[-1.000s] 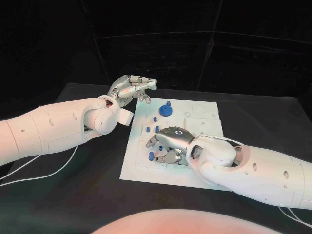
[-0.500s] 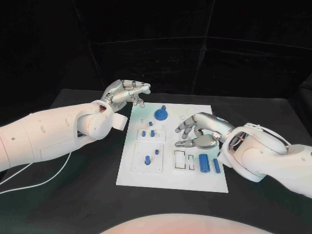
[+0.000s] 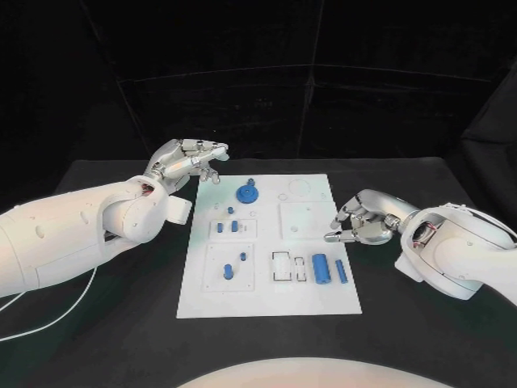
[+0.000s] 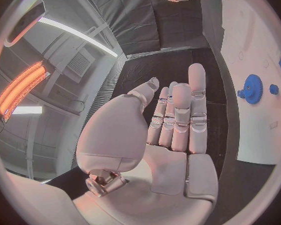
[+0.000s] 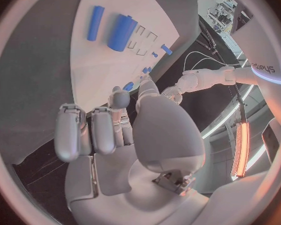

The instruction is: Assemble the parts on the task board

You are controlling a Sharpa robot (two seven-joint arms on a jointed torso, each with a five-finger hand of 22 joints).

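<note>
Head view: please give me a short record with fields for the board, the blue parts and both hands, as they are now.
board: white task board flat in the middle of the black table
gear: blue gear near the board's far edge
cylinders: thick blue cylinder beside a thinner blue cylinder, lying on the board's right half
left hand: left hand raised beyond the board's far left corner, holds nothing
right hand: right hand at the board's right edge, fingers curled, holds nothing

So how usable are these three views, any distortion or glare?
Head view: even light, task board bright and sharp against the black table. Left wrist view: strong fisheye bend, orange lamp glare at the rim, blue gear still legible. Right wrist view: same bend, right hand blocks much.
</note>
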